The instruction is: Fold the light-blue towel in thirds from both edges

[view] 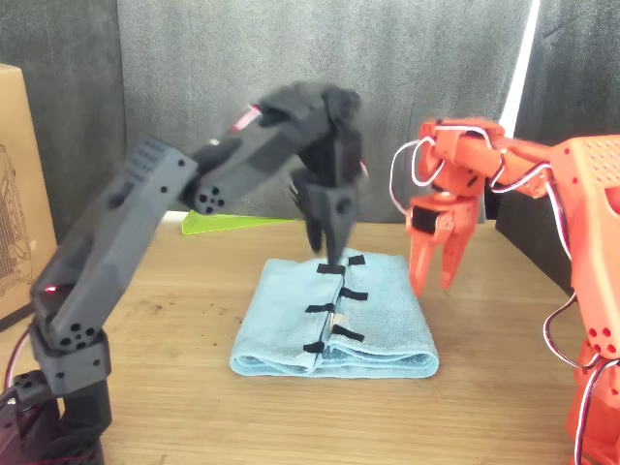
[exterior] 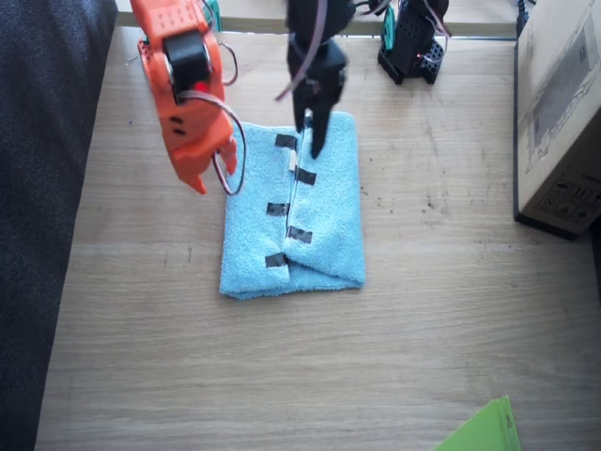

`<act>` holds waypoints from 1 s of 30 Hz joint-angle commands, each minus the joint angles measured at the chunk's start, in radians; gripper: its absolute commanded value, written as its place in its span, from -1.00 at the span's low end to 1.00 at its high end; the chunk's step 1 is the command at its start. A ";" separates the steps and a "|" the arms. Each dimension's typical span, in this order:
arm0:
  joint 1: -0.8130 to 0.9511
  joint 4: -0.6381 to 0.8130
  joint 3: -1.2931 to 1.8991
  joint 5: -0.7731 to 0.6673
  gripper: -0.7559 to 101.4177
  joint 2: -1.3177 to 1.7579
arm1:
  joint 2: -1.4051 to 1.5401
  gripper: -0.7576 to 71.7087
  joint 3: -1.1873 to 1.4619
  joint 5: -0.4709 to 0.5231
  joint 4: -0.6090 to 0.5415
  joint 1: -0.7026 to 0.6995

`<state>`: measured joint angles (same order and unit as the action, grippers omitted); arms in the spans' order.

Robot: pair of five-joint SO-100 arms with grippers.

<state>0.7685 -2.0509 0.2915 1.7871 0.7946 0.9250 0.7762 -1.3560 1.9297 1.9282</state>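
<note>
Pale wooden boards of the table [exterior: 441, 310] carry the whole scene, with a dark cloth backdrop behind; the light-blue towel [exterior: 324, 188] lies flat near the middle, both short sides already brought inward so that the two rows of black tape strips [exterior: 278, 209] meet along a central seam; the fold therefore looks done or nearly so, though the flaps seem to meet at the middle rather than overlap. The black left gripper [exterior: 313, 132] hangs point-down over the far end of that seam, its jaws narrow and holding nothing, its tip just at the cloth; whether it touches cannot be told. The orange right gripper [exterior: 208, 169] hovers beside the towel's edge, clear of the cloth, jaws slightly parted and empty. What remains is probably to lift both arms straight up and away without snagging a flap, or to press the seam flat first. A cardboard box [exterior: 563, 103] stands well apart at the table's side; a bright green sheet corner [exterior: 484, 430] lies near the front edge; neither obstructs the arms.
</note>
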 commanded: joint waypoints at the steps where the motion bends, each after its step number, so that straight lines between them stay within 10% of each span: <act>1: 0.267 -0.012 -0.037 -0.072 -0.99 0.152 | 0.156 -0.42 0.026 0.002 0.014 -0.049; 4: 0.485 -0.002 0.035 -0.104 -0.99 0.253 | 0.264 -0.98 0.077 0.005 0.012 -0.104; 15: 0.896 0.641 1.376 -0.150 -0.99 1.098 | 0.911 -0.98 0.951 0.048 -0.390 -0.308; 30: 0.920 0.836 2.169 -0.152 -0.99 1.733 | 1.396 -0.98 1.566 0.190 -0.652 -0.522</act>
<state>1.6889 -1.2042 2.4114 1.6383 2.4452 2.2411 2.3132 -1.1812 1.2839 1.4021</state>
